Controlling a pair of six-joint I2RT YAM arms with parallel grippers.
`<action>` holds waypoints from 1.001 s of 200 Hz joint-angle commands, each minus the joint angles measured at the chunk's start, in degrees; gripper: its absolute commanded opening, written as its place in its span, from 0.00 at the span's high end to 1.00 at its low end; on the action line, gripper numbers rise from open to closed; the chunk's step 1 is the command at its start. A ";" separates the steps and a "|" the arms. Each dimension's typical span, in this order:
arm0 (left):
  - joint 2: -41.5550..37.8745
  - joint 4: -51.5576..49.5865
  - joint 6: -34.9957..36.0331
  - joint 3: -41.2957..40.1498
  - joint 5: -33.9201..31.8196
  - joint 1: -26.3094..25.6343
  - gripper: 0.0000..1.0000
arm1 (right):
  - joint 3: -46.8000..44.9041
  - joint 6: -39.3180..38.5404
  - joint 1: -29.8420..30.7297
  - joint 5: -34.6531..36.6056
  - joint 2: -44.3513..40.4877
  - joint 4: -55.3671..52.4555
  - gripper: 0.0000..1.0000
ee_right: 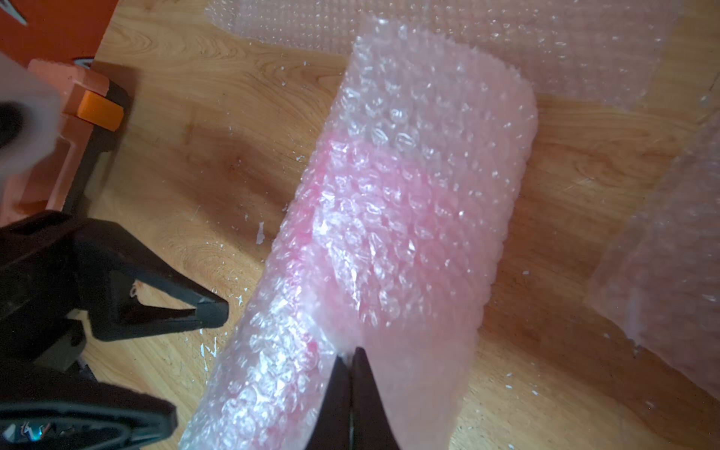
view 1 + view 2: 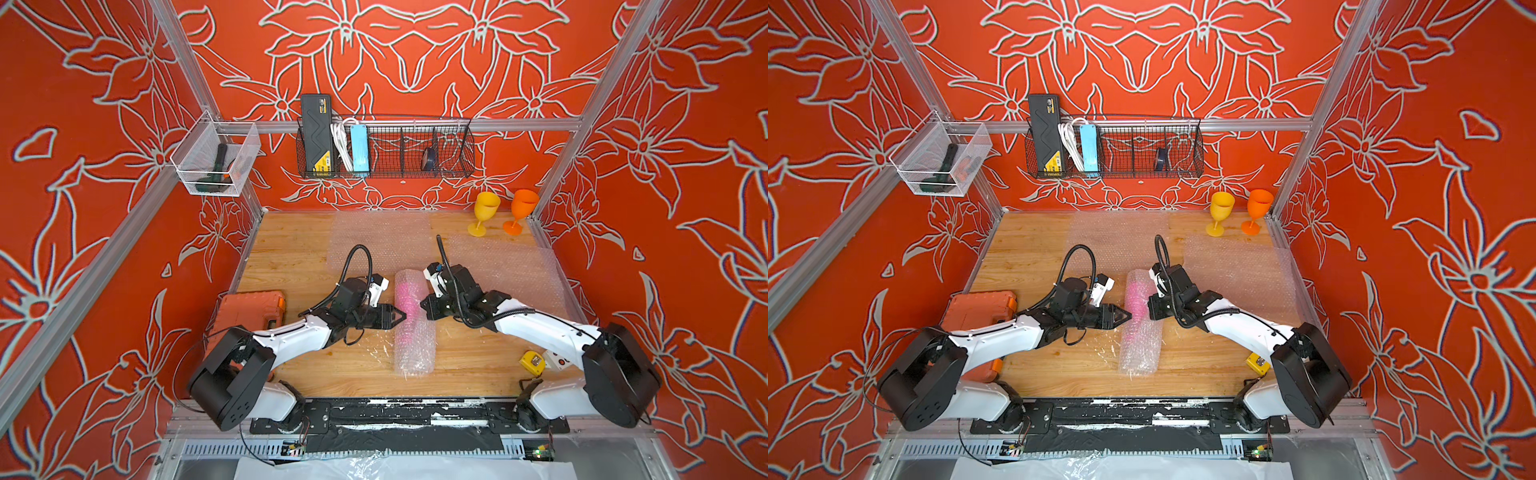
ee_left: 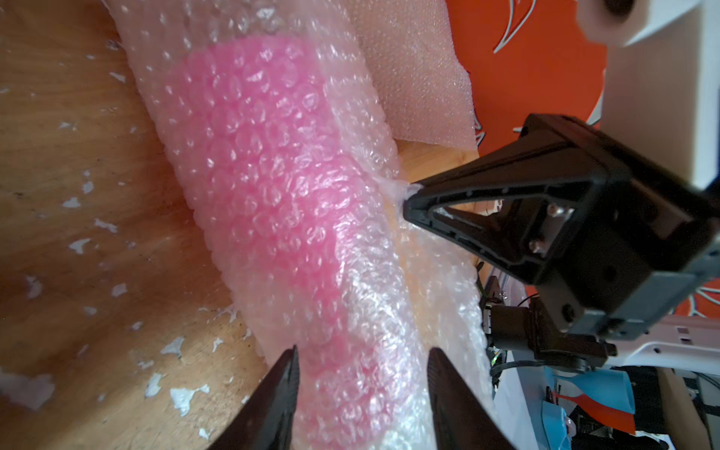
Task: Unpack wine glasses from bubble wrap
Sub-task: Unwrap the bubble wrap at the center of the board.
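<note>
A bubble wrap roll [image 2: 413, 340] [image 2: 1140, 345] lies mid-table, and a pink wine glass [image 2: 409, 297] [image 3: 272, 175] [image 1: 389, 218] shows blurred through it. My right gripper [image 2: 424, 305] [image 1: 352, 350] [image 3: 409, 195] is shut on the roll's loose edge, on its right side. At the roll's left side my left gripper [image 2: 401, 318] [image 3: 363, 348] stands open, one finger low and one high, tips against the wrap. The yellow glass [image 2: 484, 212] and the orange glass [image 2: 521, 208] stand upright and bare at the back right. Two flat wrap sheets [image 2: 380, 241] [image 2: 507, 270] lie behind the arms.
An orange tool case [image 2: 249, 309] sits at the table's left edge under the left arm. A yellow tape measure [image 2: 532, 362] lies at the front right. A wire basket [image 2: 386, 149] and a white mesh bin [image 2: 216, 160] hang on the walls.
</note>
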 commanded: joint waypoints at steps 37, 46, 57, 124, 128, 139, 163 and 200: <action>3.20 -3.34 2.25 2.41 -7.51 -4.16 0.51 | -2.39 3.08 -1.59 -2.90 0.04 3.26 1.00; 3.57 -3.14 2.15 2.49 -7.51 -4.13 0.52 | -2.43 2.90 -1.59 -3.07 -0.20 3.17 1.00; 3.82 -3.04 1.99 2.73 -7.63 -4.14 0.55 | -2.47 2.75 -1.67 -3.01 -0.47 2.88 1.00; 1.52 -6.19 3.94 3.73 -11.85 -4.16 0.87 | -3.06 2.37 -2.72 -2.59 -3.42 1.33 1.00; 1.29 -6.36 4.03 3.66 -12.15 -4.12 0.91 | -3.14 2.37 -2.79 -2.64 -3.52 1.32 1.00; 0.67 -6.71 4.16 3.55 -12.96 -4.12 1.00 | -3.31 2.33 -3.07 -2.64 -3.68 1.33 1.00; -0.65 -8.07 4.51 3.64 -14.46 -3.94 1.00 | -3.71 2.17 -3.84 -2.95 -4.02 1.11 1.00; -3.56 -9.75 4.60 2.53 -16.56 -2.88 1.00 | -5.23 2.29 -5.31 -3.38 -5.73 1.04 1.00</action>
